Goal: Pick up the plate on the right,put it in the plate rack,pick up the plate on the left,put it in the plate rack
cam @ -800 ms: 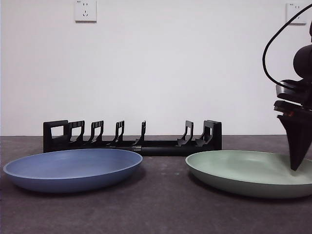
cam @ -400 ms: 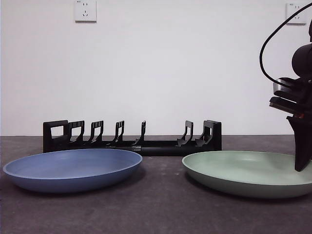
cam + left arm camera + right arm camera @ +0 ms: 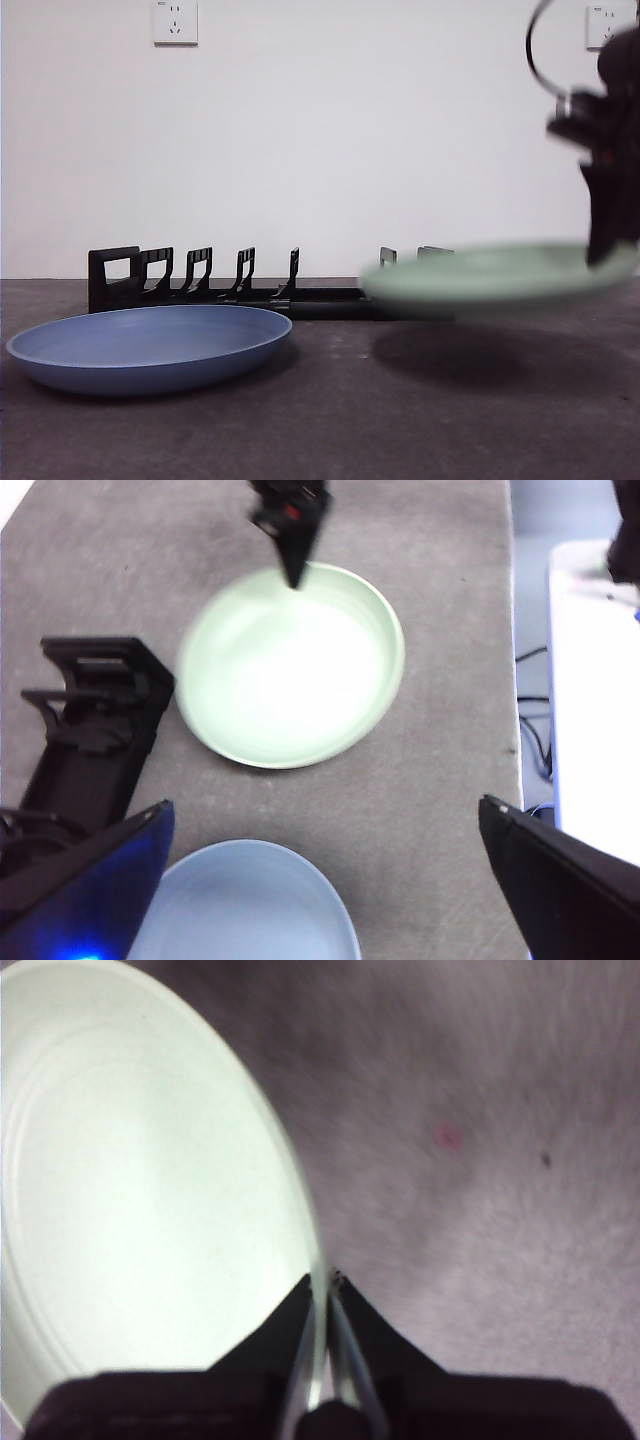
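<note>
Green plate [image 3: 495, 280] is hanging beside the rack [image 3: 240, 290], its rim pinched by the right gripper [image 3: 322, 1305] for carrying, while the left gripper [image 3: 320, 880] is waiting spread wide.

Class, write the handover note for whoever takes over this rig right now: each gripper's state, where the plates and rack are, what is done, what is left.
Right gripper: shut on the rim of the green plate, holding it in the air above the table, roughly level.
Left gripper: open, holding nothing, waiting high above the table.
Blue plate: flat on the table, in front of the plate rack.
Plate rack: no plates in it.
Done: green plate grasped and lifted.
Left: slot it into the rack, then pick up and rack the blue plate.
</note>
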